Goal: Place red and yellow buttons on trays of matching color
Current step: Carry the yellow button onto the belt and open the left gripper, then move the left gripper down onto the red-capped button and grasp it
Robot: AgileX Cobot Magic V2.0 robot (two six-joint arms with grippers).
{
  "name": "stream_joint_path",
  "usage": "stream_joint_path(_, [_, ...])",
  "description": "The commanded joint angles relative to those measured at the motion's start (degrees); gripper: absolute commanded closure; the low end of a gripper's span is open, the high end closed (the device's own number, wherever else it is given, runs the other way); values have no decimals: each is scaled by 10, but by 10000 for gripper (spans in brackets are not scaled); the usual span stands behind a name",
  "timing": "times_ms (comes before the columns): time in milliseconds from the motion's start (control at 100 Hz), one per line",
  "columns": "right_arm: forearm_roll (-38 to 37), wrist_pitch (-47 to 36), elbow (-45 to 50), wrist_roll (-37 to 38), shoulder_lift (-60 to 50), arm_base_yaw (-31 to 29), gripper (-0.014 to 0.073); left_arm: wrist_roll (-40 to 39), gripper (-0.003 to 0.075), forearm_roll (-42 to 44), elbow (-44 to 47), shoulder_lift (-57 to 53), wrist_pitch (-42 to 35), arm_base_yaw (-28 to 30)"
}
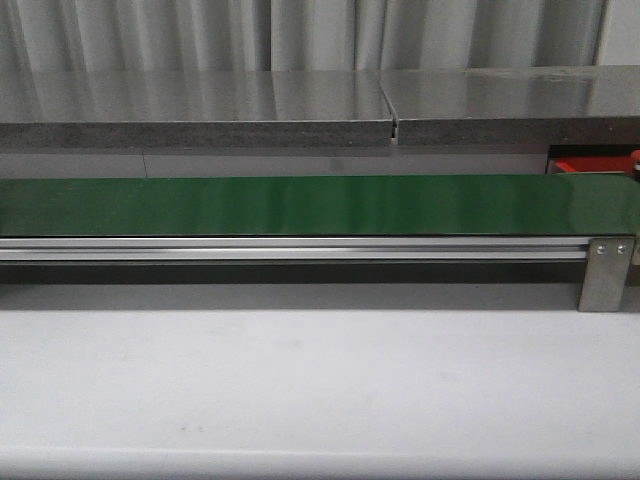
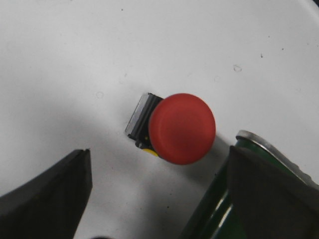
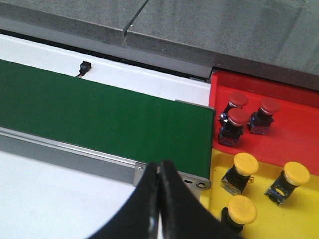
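Note:
In the left wrist view a red button (image 2: 182,128) stands upright on the white table, its black base showing on the side away from the belt. My left gripper (image 2: 159,191) hovers over it, open, the button just beyond the gap between the fingertips. In the right wrist view my right gripper (image 3: 159,172) is shut on nothing, above the belt's end bracket. Beside it the red tray (image 3: 294,144) holds three red buttons (image 3: 238,117) and the yellow tray (image 3: 264,174) holds three yellow buttons (image 3: 245,163). Neither gripper shows in the front view.
The green conveyor belt (image 1: 320,205) runs across the front view on its aluminium rail (image 1: 290,250), with a grey stone shelf (image 1: 200,105) behind it. The belt's end (image 2: 249,149) lies close to the red button in the left wrist view. A small black sensor (image 3: 85,65) sits behind the belt.

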Motion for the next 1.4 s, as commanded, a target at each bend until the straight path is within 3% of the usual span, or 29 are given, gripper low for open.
stream_joint_path(0, [1,-41,-14,-6,0,1,711,-7,175,-19,-32,-22,-9,-5])
stream_joint_path(400, [1,-42,-14,-6,0,1,711,-9,182,-27,-70,22,-16,-7])
stream_joint_path(470, [1,-42,-14,-6,0,1,711,-9,227,-26,-70,24,-16,-8])
stream_joint_path(640, [1,-41,-14,-6,0,1,711,-9,433,-28,-70,24,-24,-8])
stream_joint_path(780, [1,-41,-14,-6,0,1,711,-9,509,-30,-71,22,-22,-8])
stream_joint_path(990, [1,-41,-14,-6,0,1,711,-1,524,-28,-71,13,16,-8])
stream_joint_path(1390, [2,-41,-14,-6,0,1,711,8,525,61,-31,-90,47,-8])
